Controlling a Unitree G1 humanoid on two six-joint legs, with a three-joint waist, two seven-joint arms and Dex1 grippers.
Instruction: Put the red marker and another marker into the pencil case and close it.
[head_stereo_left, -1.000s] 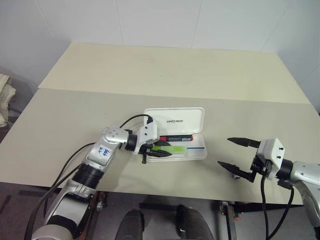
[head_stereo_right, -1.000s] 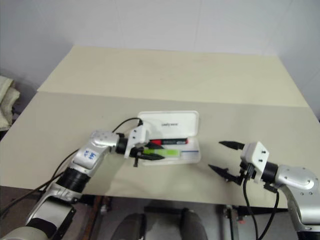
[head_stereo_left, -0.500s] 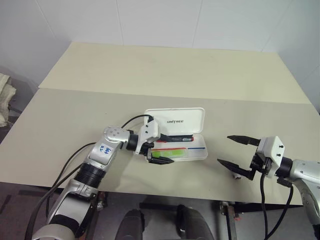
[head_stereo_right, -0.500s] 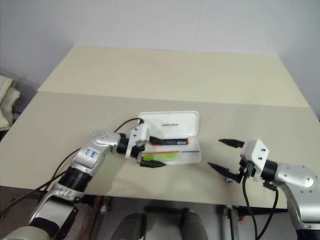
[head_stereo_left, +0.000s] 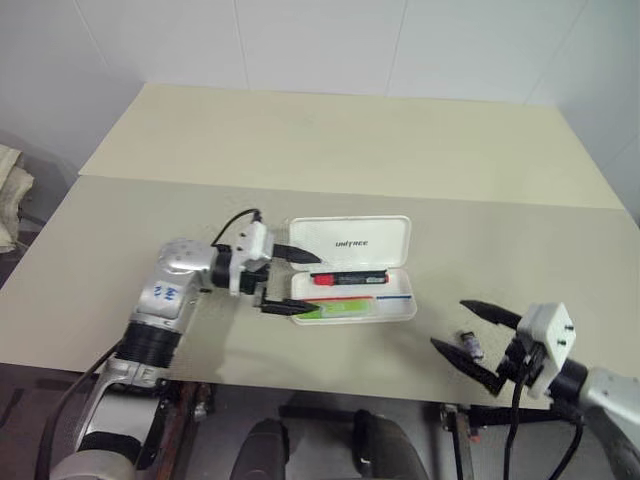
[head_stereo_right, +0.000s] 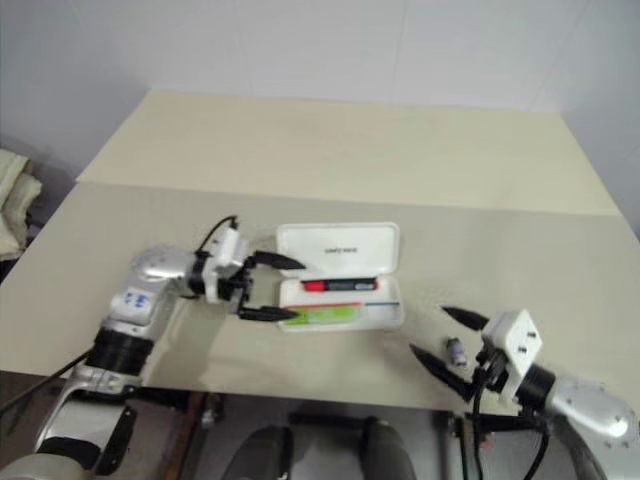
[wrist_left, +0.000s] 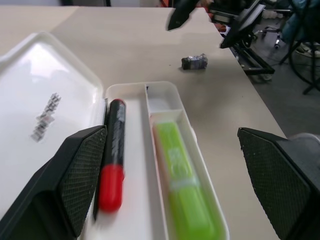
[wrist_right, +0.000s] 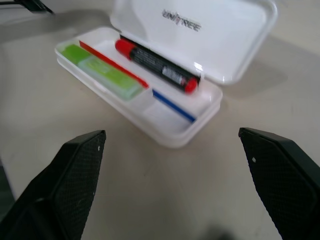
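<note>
The white pencil case (head_stereo_left: 385, 243) lies open at mid table, its lid raised at the back. In its tray the red marker (head_stereo_left: 350, 278) lies in the rear slot and the lime-green marker (head_stereo_left: 335, 310) in the front slot. My left gripper (head_stereo_left: 319, 285) is open at the case's left end, its fingers level and empty. The left wrist view looks along the tray over the red marker (wrist_left: 114, 170) and the green marker (wrist_left: 182, 195). My right gripper (head_stereo_left: 447, 322) is open and empty near the front right edge, apart from the case (wrist_right: 225, 30).
A small dark grey stubby object (head_stereo_left: 470, 345) lies on the table between the right gripper's spread fingers, also seen past the case (wrist_left: 195, 61). The table's front edge runs just below both arms. A folded cloth (head_stereo_left: 8, 195) sits off the table's far left.
The left gripper opened, left the green marker in the tray and drew back to the left. The right gripper pulled back toward the front edge, still open.
</note>
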